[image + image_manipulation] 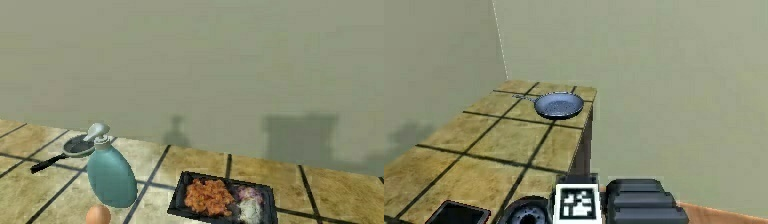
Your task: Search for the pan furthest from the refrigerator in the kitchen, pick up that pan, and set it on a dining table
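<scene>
Tiled countertop [479,150] carries two pans, so the likely slip is taking the wrong one. At the forward view's left, a handled pan [72,148] lies by a teal bottle [110,175]. In the arm side view a bluish pan [559,104], round and shallow, sits near the far end. The gripper [534,212] is low at the bottom edge; its grip and load cannot be told.

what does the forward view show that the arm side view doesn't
Forward view: a teal bottle, a small pan with a dark handle, a black food tray and a brown egg-shaped thing.
Arm side view: a round blue-grey pan at the counter's far end, and the arm's white marked square at the bottom edge.
Both: the tan tiled counter and a plain wall.
</scene>
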Robot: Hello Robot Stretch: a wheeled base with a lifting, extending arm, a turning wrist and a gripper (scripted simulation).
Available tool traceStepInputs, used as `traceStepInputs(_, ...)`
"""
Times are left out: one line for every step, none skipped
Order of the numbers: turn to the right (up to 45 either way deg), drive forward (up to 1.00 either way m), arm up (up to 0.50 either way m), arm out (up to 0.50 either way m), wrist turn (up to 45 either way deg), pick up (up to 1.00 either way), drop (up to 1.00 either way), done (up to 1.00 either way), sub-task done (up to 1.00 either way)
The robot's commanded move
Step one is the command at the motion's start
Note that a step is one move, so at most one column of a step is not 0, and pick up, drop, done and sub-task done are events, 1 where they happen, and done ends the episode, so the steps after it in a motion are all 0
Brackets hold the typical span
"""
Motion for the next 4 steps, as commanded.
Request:
traceStepInputs(0.0, 0.00, 0.00, 0.48, 0.0, 0.00, 0.00, 0.00, 0.00)
traceStepInputs(0.0, 0.00, 0.00, 0.00, 45.0, 0.00, 0.00, 0.00, 0.00)
traceStepInputs(0.0, 0.00, 0.00, 0.00, 45.0, 0.00, 0.00, 0.00, 0.00)
traceStepInputs(0.0, 0.00, 0.00, 0.00, 45.0, 0.00, 0.00, 0.00, 0.00)
